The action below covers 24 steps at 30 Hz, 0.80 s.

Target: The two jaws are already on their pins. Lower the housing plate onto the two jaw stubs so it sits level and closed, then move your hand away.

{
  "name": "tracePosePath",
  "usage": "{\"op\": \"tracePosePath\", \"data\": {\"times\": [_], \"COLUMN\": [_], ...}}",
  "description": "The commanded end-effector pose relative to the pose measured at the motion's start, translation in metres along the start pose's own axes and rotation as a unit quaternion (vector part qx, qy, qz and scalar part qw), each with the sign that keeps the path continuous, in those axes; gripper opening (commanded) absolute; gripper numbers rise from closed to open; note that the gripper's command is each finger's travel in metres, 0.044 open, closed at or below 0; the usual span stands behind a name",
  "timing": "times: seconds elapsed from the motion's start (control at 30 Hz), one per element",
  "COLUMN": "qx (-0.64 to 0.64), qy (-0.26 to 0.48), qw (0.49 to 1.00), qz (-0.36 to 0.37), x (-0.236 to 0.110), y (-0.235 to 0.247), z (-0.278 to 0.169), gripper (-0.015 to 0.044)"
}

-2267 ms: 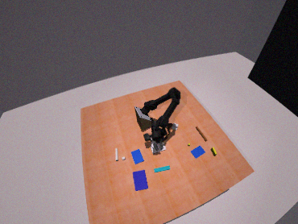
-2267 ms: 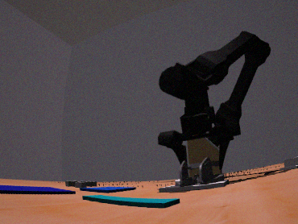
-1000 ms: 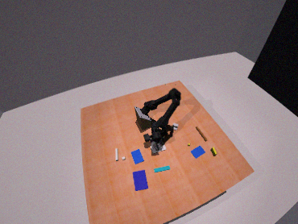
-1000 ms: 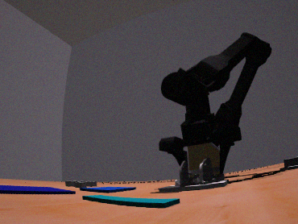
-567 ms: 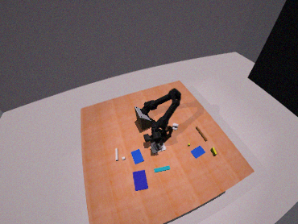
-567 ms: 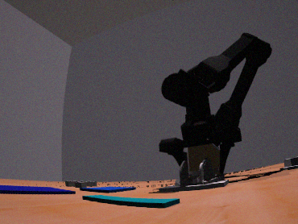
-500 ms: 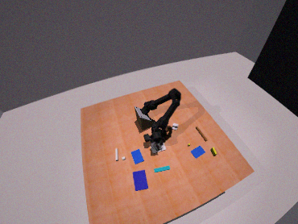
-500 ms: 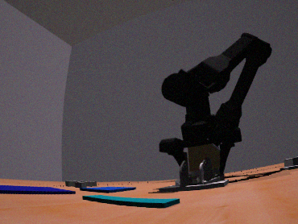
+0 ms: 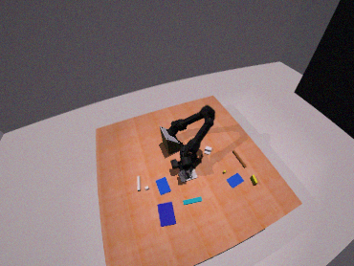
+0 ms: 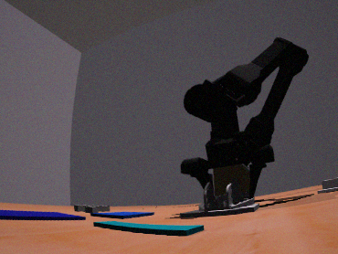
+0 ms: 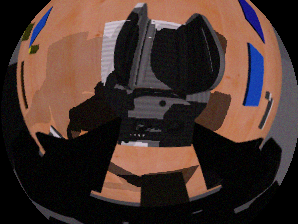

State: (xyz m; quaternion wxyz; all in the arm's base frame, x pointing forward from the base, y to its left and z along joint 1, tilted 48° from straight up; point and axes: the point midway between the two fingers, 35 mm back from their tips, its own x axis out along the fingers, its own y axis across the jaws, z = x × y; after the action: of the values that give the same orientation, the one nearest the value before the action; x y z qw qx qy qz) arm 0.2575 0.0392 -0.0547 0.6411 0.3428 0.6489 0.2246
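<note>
My gripper (image 9: pixel 186 172) (image 10: pixel 230 193) (image 11: pixel 156 123) points down, low over the work. It is shut on the grey housing plate (image 11: pixel 145 102), whose small dark hole shows in the wrist view. In that view the plate lies broad side to the camera across the near ends of the two jaws. The left jaw (image 11: pixel 129 47) and the right jaw (image 11: pixel 187 55) stand up beyond it with a gap between them. Both stand over the pale base (image 9: pixel 192 178) (image 10: pixel 235 210) (image 11: pixel 107 55). Shadow and the fingers hide the stubs; I cannot tell whether the plate touches them or is level.
A teal bar (image 9: pixel 192 201) (image 10: pixel 146 227) lies in front of the base. A blue pad (image 9: pixel 163 186) (image 11: pixel 254 75) and a dark blue pad (image 9: pixel 166 213) are to one side. Another blue pad (image 9: pixel 234 180), a yellow block (image 9: pixel 254 180) and a brown stick (image 9: pixel 239 159) are opposite.
</note>
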Motion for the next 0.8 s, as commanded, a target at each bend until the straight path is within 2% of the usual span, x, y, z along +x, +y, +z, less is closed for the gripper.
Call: {"op": "tracePosePath", "data": {"times": [0.0, 0.77], "qx": [0.002, 0.002], "qy": [0.000, 0.000], "qw": [1.000, 1.000], "qz": [0.000, 0.000], "x": [0.0015, 0.0052], "y": [0.0000, 0.0000], "z": [-0.0004, -0.0004], "gripper": [0.0351, 0.0351]}}
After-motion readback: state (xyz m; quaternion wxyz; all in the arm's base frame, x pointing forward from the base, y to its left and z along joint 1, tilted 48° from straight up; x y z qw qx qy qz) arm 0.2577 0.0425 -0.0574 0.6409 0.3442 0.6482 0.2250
